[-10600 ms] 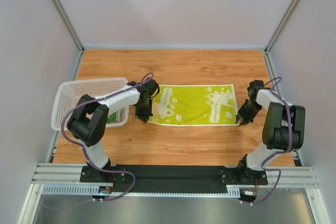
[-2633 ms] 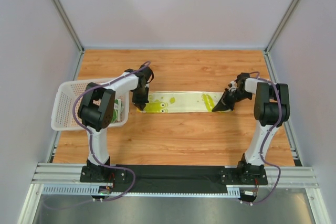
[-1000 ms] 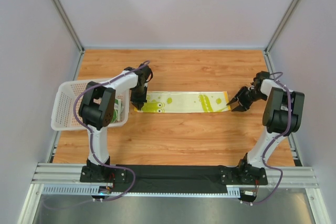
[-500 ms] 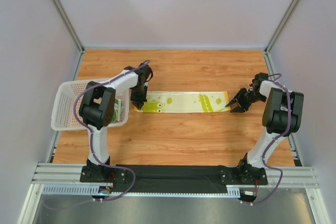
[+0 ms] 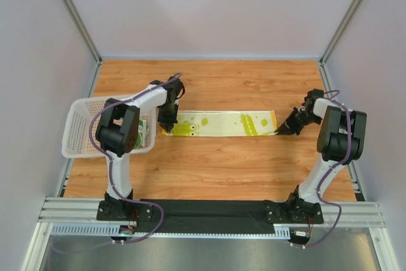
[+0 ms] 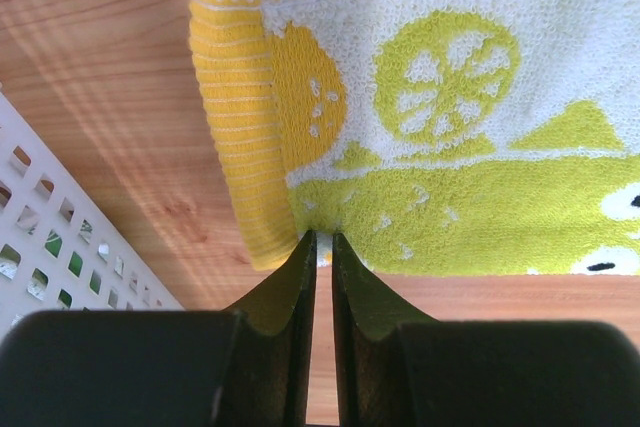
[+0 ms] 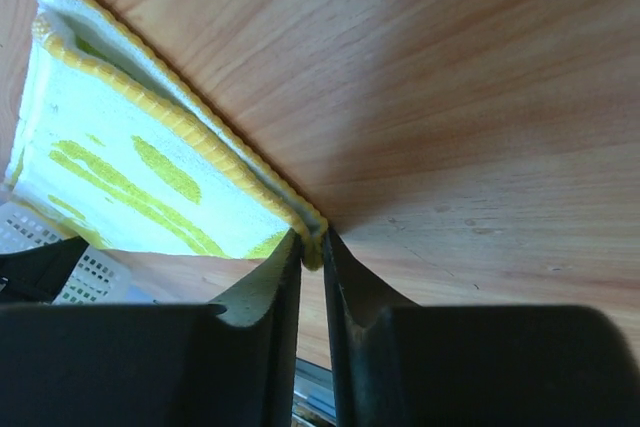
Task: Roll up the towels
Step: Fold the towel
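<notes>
At far L we see the white basket (image 5: 79, 125); a bit of green cloth (image 5: 145, 130) peeks out by its R wall. Next comes the L gripper (image 5: 167, 126), at the L end of the lime towel (image 5: 219, 123). The towel lies as a long folded strip across the mid table (image 5: 209, 163). The top cam can't show the pinch. The L wrist cam does: fingers (image 6: 300, 277) nearly together, nipping the towel's near corner. The R gripper (image 5: 283, 129) is at the R end. Its wrist cam shows it squeezing that corner too.
</notes>
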